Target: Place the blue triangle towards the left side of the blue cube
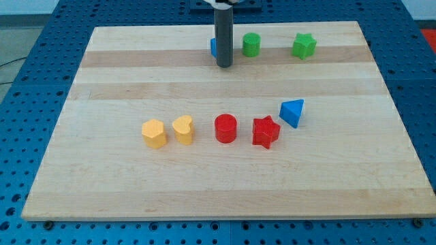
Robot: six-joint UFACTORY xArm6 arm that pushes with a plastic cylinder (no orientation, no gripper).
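Rod w/ no gripper fitted, so there is nothing to open, close or grasp; contact is by push only. My tip (224,65) sits at the far edge of the board (102,170), just in front of the blue cube (213,46), which is mostly hidden behind the rod. No block is touching the tip as far as can be seen.

Blue triangle (292,112) lies well apart from the tip, nearer and to the right, just beside the red star (266,131). Key relation: the triangle must travel far and left, ending left of the cube.

Judgement: the tip needs to get round to the triangle's near-right side before pushing. The green cylinder (251,44), right of the cube, stands close to a direct path; route approx. around it.
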